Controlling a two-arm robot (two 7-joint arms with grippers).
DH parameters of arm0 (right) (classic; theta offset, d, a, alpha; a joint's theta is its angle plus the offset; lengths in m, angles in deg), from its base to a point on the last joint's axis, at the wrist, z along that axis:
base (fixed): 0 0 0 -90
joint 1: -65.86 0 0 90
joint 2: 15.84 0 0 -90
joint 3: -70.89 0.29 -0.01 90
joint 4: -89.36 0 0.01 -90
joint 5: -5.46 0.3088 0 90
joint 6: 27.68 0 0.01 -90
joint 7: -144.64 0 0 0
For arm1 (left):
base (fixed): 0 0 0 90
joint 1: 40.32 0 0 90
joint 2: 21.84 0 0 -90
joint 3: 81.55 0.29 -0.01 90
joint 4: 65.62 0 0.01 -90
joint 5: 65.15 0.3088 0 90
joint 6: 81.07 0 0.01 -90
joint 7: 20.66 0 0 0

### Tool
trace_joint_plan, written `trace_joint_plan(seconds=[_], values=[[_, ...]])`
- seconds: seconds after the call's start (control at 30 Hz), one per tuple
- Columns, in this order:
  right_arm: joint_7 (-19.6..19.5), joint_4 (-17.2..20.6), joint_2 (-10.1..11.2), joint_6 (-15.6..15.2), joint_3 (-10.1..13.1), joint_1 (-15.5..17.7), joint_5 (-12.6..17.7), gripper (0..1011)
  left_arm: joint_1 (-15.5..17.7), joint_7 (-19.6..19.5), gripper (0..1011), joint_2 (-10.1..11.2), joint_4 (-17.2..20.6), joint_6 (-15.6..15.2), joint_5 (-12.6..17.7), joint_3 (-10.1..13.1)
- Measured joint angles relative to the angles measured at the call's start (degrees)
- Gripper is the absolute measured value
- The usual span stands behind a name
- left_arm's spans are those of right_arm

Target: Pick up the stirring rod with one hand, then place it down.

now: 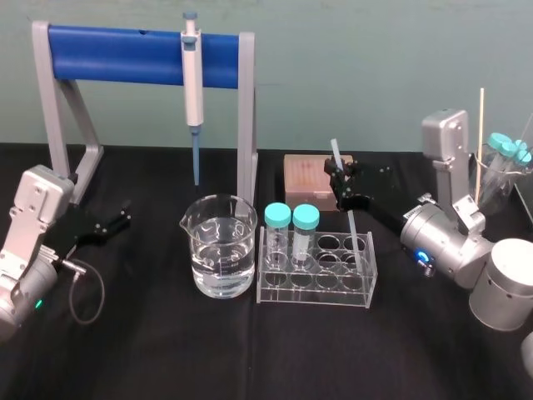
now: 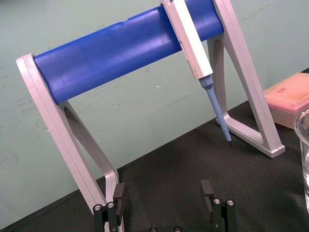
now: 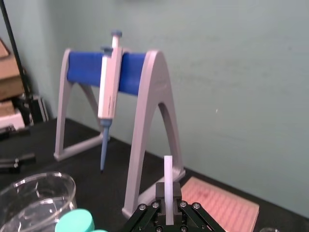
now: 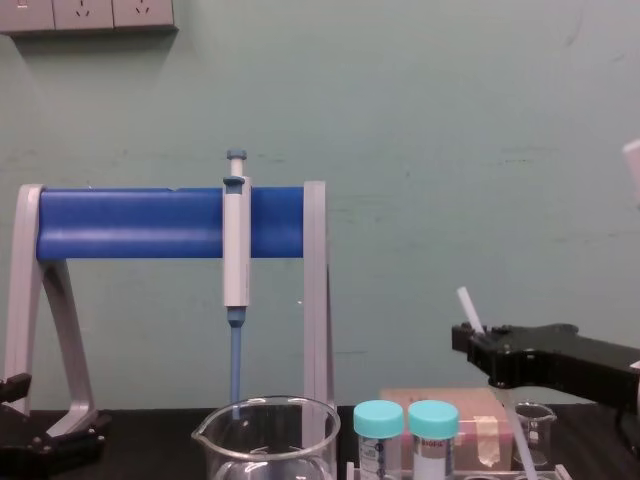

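The right gripper (image 1: pixel 337 177) reaches in from the right, above the far right part of the clear test tube rack (image 1: pixel 316 287), its two black fingers clamped tight on the stirring rod (image 1: pixel 350 221). The rod stands nearly upright, leaning a little, its upper end poking out above the fingers and its longer part hanging below them towards the rack's far right holes. Whether its lower tip sits inside a hole or just above one is hard to judge from the head view. In the right wrist view the rod (image 3: pixel 168 179) rises straight up from between the closed fingers. Just behind the gripper lies a pinkish tip box (image 1: pixel 304 177). Two capped tubes (image 1: pixel 291 218) stand at the left end of the rack, and a beaker (image 1: pixel 218 250) of water sits just to the rack's left. Farther back, a pipette (image 1: pixel 192 75) hangs from the blue-barred stand (image 1: pixel 125 54). The left gripper (image 1: pixel 123 217) rests low at the left of the black table (image 1: pixel 250 358), near the stand's left foot, fingers spread wide and holding nothing.
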Motion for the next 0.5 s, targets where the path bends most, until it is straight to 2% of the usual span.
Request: trace_joint_plan(seconds=[0.2,0.5], values=[[0.25,1.51,-0.93,4.82,1.68,2.27,0.24,72,0.00,0.00,1000,0.00,0.00,0.00,0.00,0.00],[0.78,6.01,-0.96,8.72,3.51,4.52,0.16,72,0.00,0.00,1000,0.00,0.00,0.00,0.01,0.00]])
